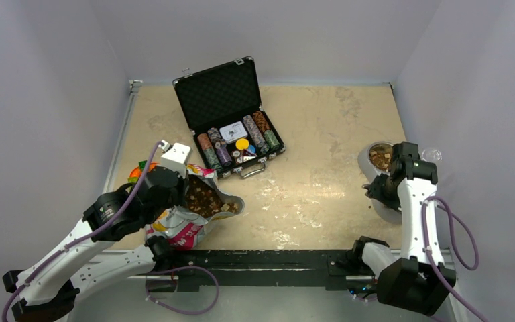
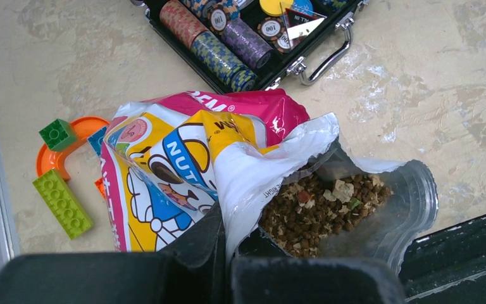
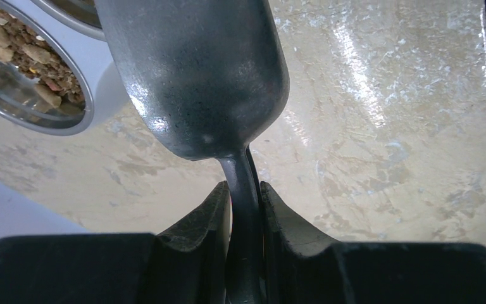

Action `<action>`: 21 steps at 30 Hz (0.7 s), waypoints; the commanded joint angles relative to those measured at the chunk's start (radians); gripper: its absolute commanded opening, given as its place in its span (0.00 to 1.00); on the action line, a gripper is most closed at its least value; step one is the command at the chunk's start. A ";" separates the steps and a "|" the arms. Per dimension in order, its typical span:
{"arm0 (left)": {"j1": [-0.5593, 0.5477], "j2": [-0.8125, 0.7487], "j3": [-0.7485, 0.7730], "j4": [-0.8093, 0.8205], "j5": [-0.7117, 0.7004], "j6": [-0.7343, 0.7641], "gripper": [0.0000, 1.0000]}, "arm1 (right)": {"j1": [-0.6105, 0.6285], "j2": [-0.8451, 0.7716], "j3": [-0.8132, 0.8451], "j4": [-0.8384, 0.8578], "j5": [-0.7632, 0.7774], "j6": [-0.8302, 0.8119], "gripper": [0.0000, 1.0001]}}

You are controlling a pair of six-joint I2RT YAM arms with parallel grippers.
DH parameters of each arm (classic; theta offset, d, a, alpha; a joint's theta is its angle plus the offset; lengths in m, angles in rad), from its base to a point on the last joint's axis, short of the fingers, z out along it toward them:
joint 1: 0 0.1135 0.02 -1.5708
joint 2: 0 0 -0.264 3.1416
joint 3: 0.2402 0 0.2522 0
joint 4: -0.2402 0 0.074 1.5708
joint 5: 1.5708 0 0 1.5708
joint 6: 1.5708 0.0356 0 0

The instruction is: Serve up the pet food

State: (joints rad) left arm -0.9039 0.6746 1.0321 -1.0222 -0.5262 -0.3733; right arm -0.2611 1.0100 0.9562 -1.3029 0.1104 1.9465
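The crinkly printed pet food bag (image 1: pixel 182 231) lies at the near left with its mouth open. Brown kibble (image 1: pixel 204 198) shows inside it, and also in the left wrist view (image 2: pixel 319 209). My left gripper (image 1: pixel 182 190) is shut on the bag's white upper edge (image 2: pixel 253 171). My right gripper (image 1: pixel 383 192) is shut on the handle of a black scoop (image 3: pixel 196 76), whose rounded back faces the camera, so its contents are hidden. The scoop hangs beside a metal bowl (image 1: pixel 380 157) in a white feeder; the bowl (image 3: pixel 12 95) holds some kibble (image 3: pixel 31 54).
An open black case of striped poker chips (image 1: pixel 231 121) stands at the back middle, close to the bag (image 2: pixel 228 50). Green bricks (image 2: pixel 62 202) and an orange curved piece (image 2: pixel 69 136) lie left of the bag. A black rail (image 1: pixel 261 261) runs along the near edge.
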 commanded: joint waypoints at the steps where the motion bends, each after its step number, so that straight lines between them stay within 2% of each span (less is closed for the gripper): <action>1: 0.009 -0.016 -0.001 0.013 -0.100 0.031 0.00 | -0.005 0.022 0.063 -0.069 0.028 -0.054 0.00; 21: 0.009 -0.032 -0.012 0.017 -0.114 0.039 0.00 | -0.019 0.194 0.210 -0.132 0.076 -0.235 0.00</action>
State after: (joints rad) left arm -0.9039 0.6605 1.0180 -1.0111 -0.5388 -0.3729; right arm -0.2726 1.1770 1.0832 -1.3796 0.1200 1.7660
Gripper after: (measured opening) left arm 0.015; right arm 0.236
